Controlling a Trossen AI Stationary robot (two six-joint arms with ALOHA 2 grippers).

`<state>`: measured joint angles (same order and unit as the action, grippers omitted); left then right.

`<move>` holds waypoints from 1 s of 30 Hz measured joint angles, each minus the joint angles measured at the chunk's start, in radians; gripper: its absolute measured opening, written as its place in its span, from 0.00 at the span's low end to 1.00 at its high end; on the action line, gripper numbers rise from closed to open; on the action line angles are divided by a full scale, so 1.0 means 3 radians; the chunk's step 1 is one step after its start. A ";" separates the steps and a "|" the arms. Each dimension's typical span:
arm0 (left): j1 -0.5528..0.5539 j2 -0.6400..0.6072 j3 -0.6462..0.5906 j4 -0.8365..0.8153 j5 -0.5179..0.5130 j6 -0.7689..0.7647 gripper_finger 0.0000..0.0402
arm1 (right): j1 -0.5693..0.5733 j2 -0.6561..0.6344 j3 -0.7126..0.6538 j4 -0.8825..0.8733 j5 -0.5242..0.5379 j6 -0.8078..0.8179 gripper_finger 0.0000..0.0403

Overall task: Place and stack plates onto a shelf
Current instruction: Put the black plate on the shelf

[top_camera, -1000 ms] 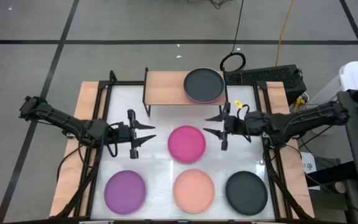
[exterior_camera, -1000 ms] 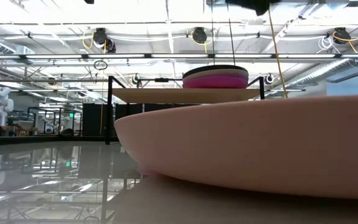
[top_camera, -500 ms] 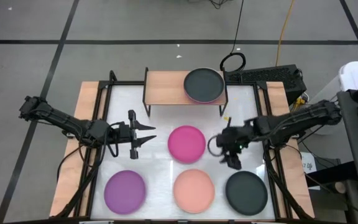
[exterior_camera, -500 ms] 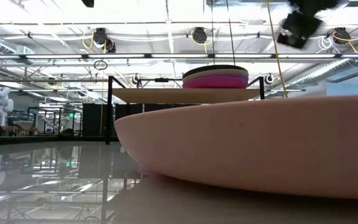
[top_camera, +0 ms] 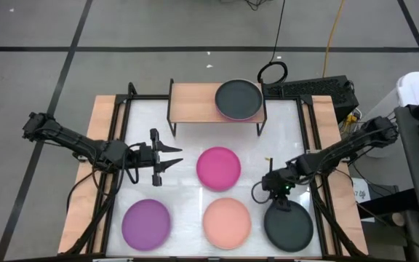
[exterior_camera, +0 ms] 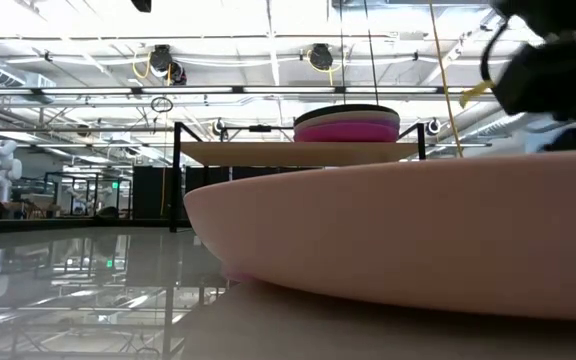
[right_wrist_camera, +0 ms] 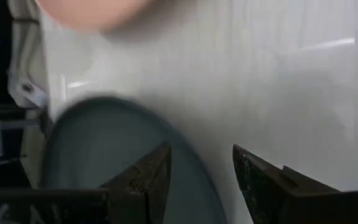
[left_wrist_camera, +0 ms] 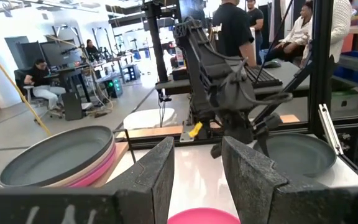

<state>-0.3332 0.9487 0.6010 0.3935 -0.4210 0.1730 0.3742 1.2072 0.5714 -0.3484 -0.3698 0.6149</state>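
Right tool (top_camera: 273,191), its fingers parted with nothing between them, hangs over the upper rim of the black plate (top_camera: 289,224) at the lower right of the high view; the right wrist view shows that rim just ahead of the fingers (right_wrist_camera: 143,180). This plate looks stiff, light and matte, with a thin raised lip, so the edge is the place to pinch, one finger over the lip and one slid under it; lying flat on the glossy white table (top_camera: 184,191), it may skate away when nudged. To its left along the bottom sit the peach plate (top_camera: 226,222) and the purple plate (top_camera: 146,223), with the magenta plate (top_camera: 218,168) in the centre. At top centre, the shelf (top_camera: 192,102) already carries a stack (top_camera: 238,99) on its right half, topped in black. Left tool (top_camera: 167,156), also open and empty, waits at centre left. No brand, label or writing can be read anywhere.
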 joint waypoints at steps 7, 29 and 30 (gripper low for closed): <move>0.0000 0.0001 0.0000 -0.0001 0.0000 0.0001 0.35 | 0.0155 0.0003 -0.0188 0.0000 0.0192 0.0094 0.38; 0.0000 0.0000 0.0000 -0.0028 -0.0001 -0.0009 0.35 | 0.0150 -0.0099 -0.0098 -0.0019 -0.0083 -0.0158 0.01; 0.0000 0.0001 0.0000 -0.0029 -0.0001 -0.0008 0.35 | 0.0148 -0.0134 -0.0063 -0.0022 -0.0074 -0.0185 0.01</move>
<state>-0.3332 0.9489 0.6010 0.3847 -0.4213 0.1707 0.4185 1.1669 0.5526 -0.3549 -0.3921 0.5593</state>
